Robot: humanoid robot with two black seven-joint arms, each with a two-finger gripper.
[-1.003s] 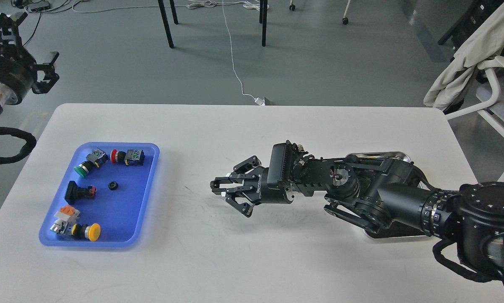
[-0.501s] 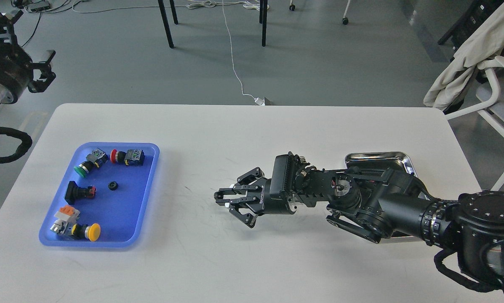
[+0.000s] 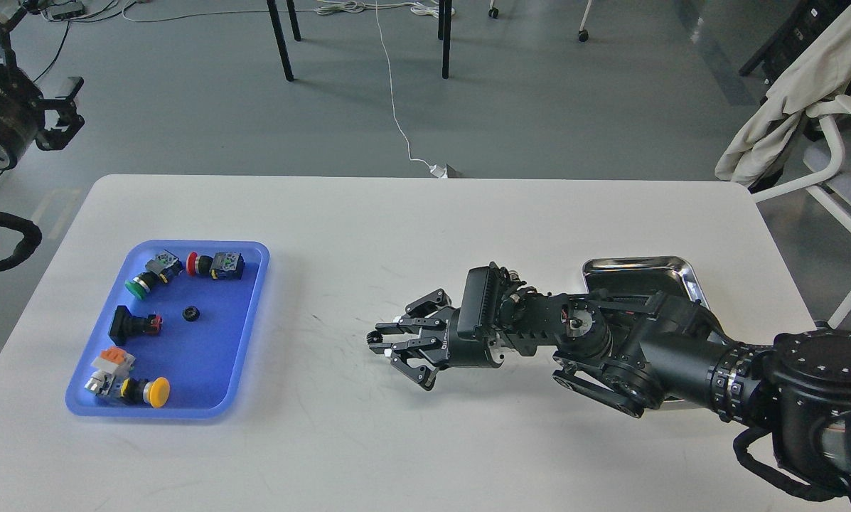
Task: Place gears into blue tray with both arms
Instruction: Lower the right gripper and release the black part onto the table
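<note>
Change since earlier frames: the right gripper (image 3: 377,341) has drawn back a little, away from the blue tray (image 3: 247,334), and sits lower over the table; the left gripper (image 3: 45,117) has retreated toward the upper left corner, beyond the table edge.
Right gripper: fingers nearly closed, tips pointing at the blue tray; a small dark toothed piece at the tips looks like a gear, though it is too small to confirm.
Left gripper: seen small and dark; its opening cannot be judged.
Gear (image 3: 191,313): lies flat in the middle of the blue tray, among the push-button switches (image 3: 215,264).
Key relation: the blue tray lies straight ahead of the right fingertips, well apart from them, along the arm's long axis; the right arm is the nearer one.
Surface: white table (image 3: 425,235), bare between gripper and blue tray.
Room: silver metal tray (image 3: 638,267) beneath the right arm, partly hidden by it; grey floor, white cable (image 3: 397,121), chair legs.
</note>
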